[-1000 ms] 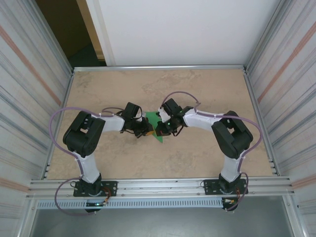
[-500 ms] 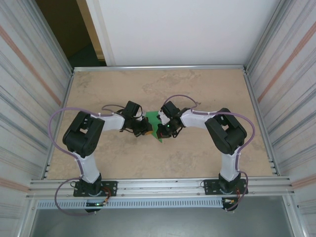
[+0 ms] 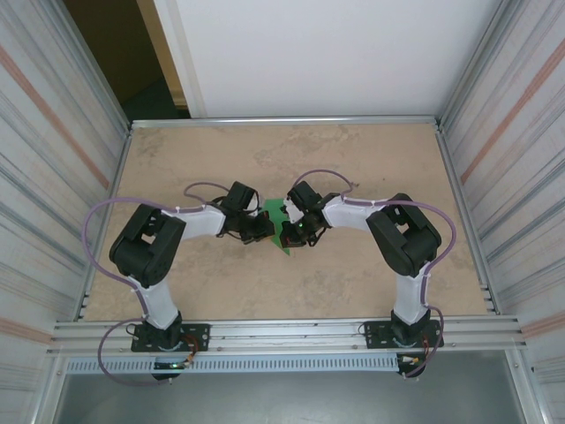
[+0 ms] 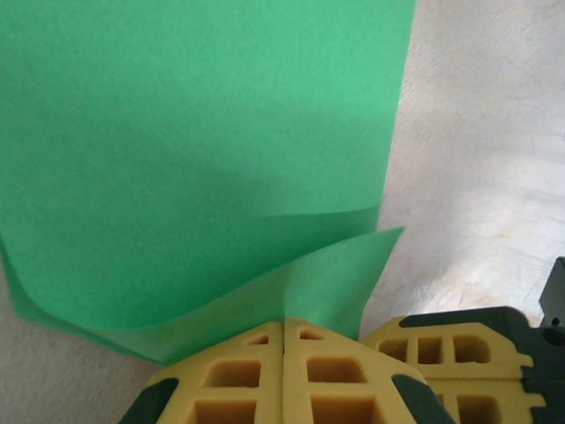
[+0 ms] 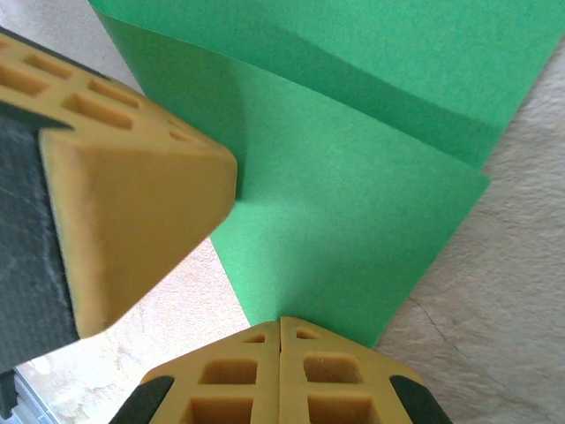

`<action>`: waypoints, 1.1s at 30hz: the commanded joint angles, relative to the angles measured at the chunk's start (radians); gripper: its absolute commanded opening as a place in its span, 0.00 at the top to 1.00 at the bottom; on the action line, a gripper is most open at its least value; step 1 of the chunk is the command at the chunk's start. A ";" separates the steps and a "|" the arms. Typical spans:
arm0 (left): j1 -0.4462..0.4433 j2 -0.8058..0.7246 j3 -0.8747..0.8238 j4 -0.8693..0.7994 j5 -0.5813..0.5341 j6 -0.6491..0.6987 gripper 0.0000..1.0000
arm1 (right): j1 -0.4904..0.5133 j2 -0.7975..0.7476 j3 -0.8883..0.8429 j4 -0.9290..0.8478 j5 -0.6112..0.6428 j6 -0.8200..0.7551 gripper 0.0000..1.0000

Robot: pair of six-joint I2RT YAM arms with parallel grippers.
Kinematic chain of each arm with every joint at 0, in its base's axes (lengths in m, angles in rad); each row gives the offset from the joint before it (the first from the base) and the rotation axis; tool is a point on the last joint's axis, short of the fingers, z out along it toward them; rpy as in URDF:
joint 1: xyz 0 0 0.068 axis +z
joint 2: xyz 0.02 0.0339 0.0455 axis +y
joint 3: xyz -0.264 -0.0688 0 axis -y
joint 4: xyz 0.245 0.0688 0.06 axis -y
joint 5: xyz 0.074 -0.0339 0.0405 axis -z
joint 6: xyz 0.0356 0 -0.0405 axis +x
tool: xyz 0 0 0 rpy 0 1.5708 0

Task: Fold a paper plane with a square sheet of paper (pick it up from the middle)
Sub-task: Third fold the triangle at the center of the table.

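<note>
Centrally, the square sheet of paper [image 3: 277, 219] is sitting near the middle of the table [image 3: 371, 159], raised and creased between the two grippers rather than lying flat. The left gripper [image 4: 283, 323] is pressing its yellow fingers together on a folded lower flap of the sheet. The seam between the pads is showing no gap, and the green edge is running straight into it. The right gripper [image 5: 281, 320] is doing likewise, its fingers closing tight on a corner of the sheet's lower layer.

Open tabletop is spreading out on every side of the paper: a broad band toward the back panel [image 3: 335, 53], and wide strips toward the ribbed side walls [image 3: 53, 159]. Nearer the bases, the surface is running down to the metal rail [image 3: 282, 331] along the near edge.

The tight spot is the middle itself — the two grippers are working just beside each other. In the right wrist view a yellow finger of the left gripper is looming at the left, at the paper's edge, and in the left wrist view the right gripper's finger block is sitting just beside the left's own. Both arms are bending their elbows outward, and purple cables [image 3: 99, 221] are looping off them toward the walls.
</note>
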 commanded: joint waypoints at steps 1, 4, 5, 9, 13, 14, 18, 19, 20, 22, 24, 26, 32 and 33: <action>0.003 -0.007 0.067 -0.080 -0.078 0.026 0.97 | 0.001 0.036 -0.017 -0.053 0.059 0.022 1.00; 0.013 0.002 0.081 -0.110 -0.102 0.024 0.97 | 0.000 0.033 -0.018 -0.052 0.059 0.024 1.00; 0.019 0.006 0.083 -0.109 -0.099 0.021 0.97 | 0.000 0.034 -0.018 -0.050 0.058 0.023 1.00; 0.026 0.026 0.114 -0.149 -0.113 0.018 0.97 | 0.001 0.036 -0.018 -0.050 0.058 0.025 1.00; 0.027 0.040 0.133 -0.191 -0.145 0.012 0.97 | 0.002 0.040 -0.018 -0.049 0.060 0.031 1.00; 0.030 0.041 0.132 -0.195 -0.151 0.009 0.97 | 0.002 0.039 -0.019 -0.048 0.059 0.030 1.00; 0.036 0.032 0.115 -0.197 -0.162 0.001 0.97 | 0.002 0.043 -0.018 -0.050 0.065 0.038 1.00; 0.038 0.028 0.110 -0.197 -0.167 0.000 0.97 | 0.003 0.044 -0.016 -0.052 0.066 0.040 1.00; 0.038 0.027 0.104 -0.196 -0.169 -0.001 0.97 | 0.003 0.047 -0.016 -0.056 0.068 0.041 1.00; 0.043 0.024 0.093 -0.194 -0.171 -0.002 0.97 | 0.003 0.053 -0.012 -0.064 0.076 0.046 1.00; 0.048 0.022 0.082 -0.189 -0.172 -0.005 0.97 | 0.005 0.060 -0.010 -0.076 0.085 0.052 1.00; 0.054 0.021 0.070 -0.183 -0.173 -0.006 0.97 | 0.009 0.064 -0.012 -0.083 0.091 0.059 1.00; 0.071 0.023 0.036 -0.176 -0.185 -0.010 0.97 | 0.010 0.076 -0.018 -0.099 0.102 0.076 1.00; 0.074 0.021 0.029 -0.176 -0.188 -0.010 0.97 | 0.013 0.076 -0.018 -0.101 0.102 0.080 1.00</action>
